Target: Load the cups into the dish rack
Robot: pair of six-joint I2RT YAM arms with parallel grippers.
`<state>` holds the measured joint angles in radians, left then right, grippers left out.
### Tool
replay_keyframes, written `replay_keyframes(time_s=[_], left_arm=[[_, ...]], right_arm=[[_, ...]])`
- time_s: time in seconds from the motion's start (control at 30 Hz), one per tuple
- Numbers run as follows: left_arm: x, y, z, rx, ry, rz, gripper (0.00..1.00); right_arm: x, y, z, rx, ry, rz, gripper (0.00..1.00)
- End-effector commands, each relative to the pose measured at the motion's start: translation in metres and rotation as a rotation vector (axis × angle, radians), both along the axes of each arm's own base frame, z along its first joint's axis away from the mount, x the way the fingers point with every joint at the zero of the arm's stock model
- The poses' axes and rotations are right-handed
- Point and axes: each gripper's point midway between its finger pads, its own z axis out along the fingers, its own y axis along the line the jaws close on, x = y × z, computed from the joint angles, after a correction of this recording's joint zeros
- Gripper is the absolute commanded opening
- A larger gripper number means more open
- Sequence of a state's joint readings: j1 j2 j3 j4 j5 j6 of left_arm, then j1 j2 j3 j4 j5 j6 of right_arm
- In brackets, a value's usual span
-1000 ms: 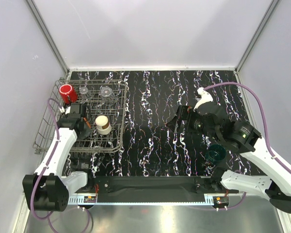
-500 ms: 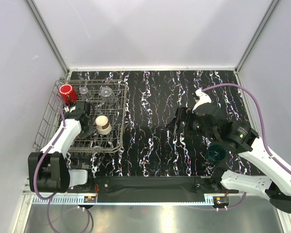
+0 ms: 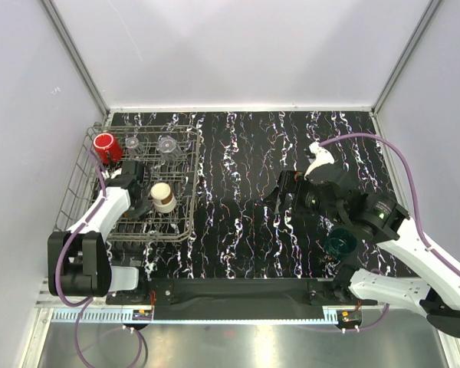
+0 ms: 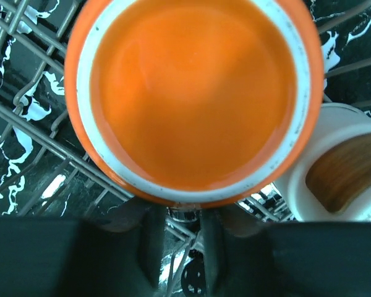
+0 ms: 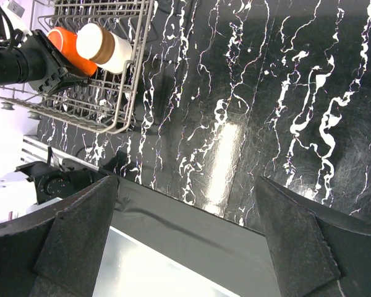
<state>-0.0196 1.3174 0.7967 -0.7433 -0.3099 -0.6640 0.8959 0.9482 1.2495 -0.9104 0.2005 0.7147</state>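
Observation:
The orange cup (image 4: 195,93) fills the left wrist view, resting on the wires of the dish rack (image 3: 75,193) beside the cream cup (image 3: 162,196). My left gripper (image 4: 180,213) sits at the orange cup's edge, its fingers slightly parted with only rack wire showing between them. In the top view that gripper (image 3: 140,198) hides the orange cup. A red cup (image 3: 103,146) and two clear cups (image 3: 132,143) (image 3: 168,144) stand along the rack's back. The dark green cup (image 3: 342,244) sits on the table by my right arm. My right gripper (image 5: 187,185) hangs wide open and holds nothing.
The right wrist view shows the rack's near right corner (image 5: 120,93), with the orange cup (image 5: 65,43) and cream cup (image 5: 102,46) inside. The black marbled table (image 3: 238,176) stretches between rack and right arm. A dark rail (image 3: 238,290) runs along the front edge.
My left gripper's fingers have parted slightly at the orange cup, and the left arm's elbow has swung in toward the rack. The right arm has hardly moved.

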Motion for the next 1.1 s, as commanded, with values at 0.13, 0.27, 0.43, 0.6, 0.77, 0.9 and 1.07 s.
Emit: replay_keyframes(time_s=[0.13,0.27,0.43,0.6,0.77,0.9,1.07], left_arm=[[0.012,0.005,0.0,0.009,-0.07,0.05,0.45],[0.012,0.006,0.007,0.01,-0.09,0.05,0.69],[0.012,0.004,0.018,-0.002,-0.118,0.048,0.94],[0.011,0.002,0.024,-0.014,-0.129,0.047,0.99],[0.006,0.001,0.027,-0.028,-0.141,0.06,0.99],[0.002,0.0,0.032,-0.037,-0.148,0.072,0.99],[0.002,-0.001,0.043,-0.05,-0.183,0.084,0.99]], right_arm=[[0.004,0.001,0.007,0.028,-0.024,-0.018,1.0],[0.004,0.001,0.009,0.031,-0.024,-0.021,1.0],[0.006,0.005,0.01,0.037,-0.02,-0.015,1.0],[0.005,0.008,0.017,0.051,-0.024,-0.006,1.0],[0.006,0.008,0.018,0.05,-0.023,-0.007,1.0],[0.005,0.008,0.018,0.053,-0.02,-0.006,1.0],[0.005,0.007,0.015,0.051,-0.017,-0.011,1.0]])
